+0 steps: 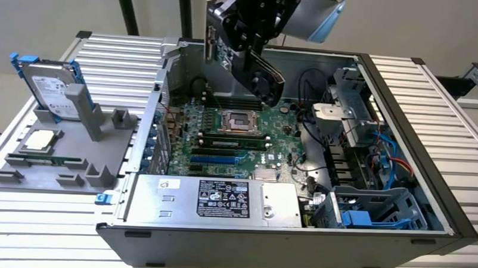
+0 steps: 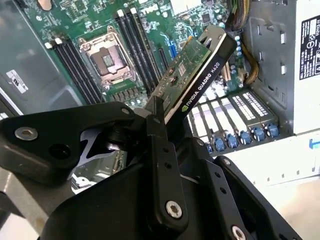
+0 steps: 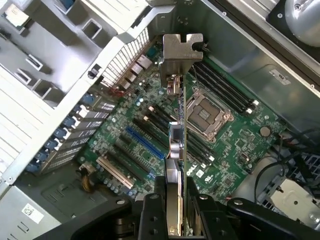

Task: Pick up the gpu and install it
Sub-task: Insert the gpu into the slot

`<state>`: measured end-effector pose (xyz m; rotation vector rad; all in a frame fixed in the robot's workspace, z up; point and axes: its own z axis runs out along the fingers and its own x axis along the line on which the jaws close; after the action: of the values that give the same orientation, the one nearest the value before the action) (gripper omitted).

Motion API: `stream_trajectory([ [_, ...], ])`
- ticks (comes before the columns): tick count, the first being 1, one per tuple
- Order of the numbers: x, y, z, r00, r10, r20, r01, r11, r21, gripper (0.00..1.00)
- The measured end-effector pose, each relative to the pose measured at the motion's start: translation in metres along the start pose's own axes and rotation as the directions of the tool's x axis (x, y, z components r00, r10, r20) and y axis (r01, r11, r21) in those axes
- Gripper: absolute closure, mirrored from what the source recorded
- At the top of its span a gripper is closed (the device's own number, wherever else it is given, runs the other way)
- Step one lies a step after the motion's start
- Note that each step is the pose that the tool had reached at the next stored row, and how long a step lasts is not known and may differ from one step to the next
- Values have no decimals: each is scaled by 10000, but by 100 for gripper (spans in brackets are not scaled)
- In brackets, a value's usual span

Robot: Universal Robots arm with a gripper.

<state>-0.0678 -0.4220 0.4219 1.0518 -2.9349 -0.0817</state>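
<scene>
My gripper [image 1: 248,48] hangs over the open computer case [image 1: 399,92], shut on the gpu [image 1: 261,75]. The card is held tilted above the green motherboard [image 1: 222,142], apart from it. In the second wrist view the gpu [image 2: 197,75] shows its green board and black cooler edge, clamped by a black finger [image 2: 161,150]. In the first wrist view the gpu [image 3: 178,135] appears edge-on between my gripper [image 3: 177,212], with its silver bracket [image 3: 182,50] at the far end. A blue expansion slot [image 3: 145,142] lies on the board beside the card's line.
On the exterior view's left, a grey fixture [image 1: 94,176] holds a hard drive with blue rails [image 1: 54,89], a processor chip [image 1: 38,140] and a memory stick [image 1: 47,160]. Inside the case are the CPU socket [image 1: 241,119], a power supply [image 1: 213,198], cables [image 1: 381,157] and a drive cage [image 1: 372,210].
</scene>
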Motion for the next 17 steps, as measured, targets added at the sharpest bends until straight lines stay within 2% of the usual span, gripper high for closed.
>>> stream_trajectory([
  [5,0,0,0,9981,-614,-36,614,9981,2,100],
  [9,0,0,0,9939,-1099,-63,1099,9939,1,100],
  [13,0,0,0,9873,-1589,-92,1589,9873,-1,100],
  [17,0,0,-1,9785,-2057,-119,2057,9786,-4,100],
])
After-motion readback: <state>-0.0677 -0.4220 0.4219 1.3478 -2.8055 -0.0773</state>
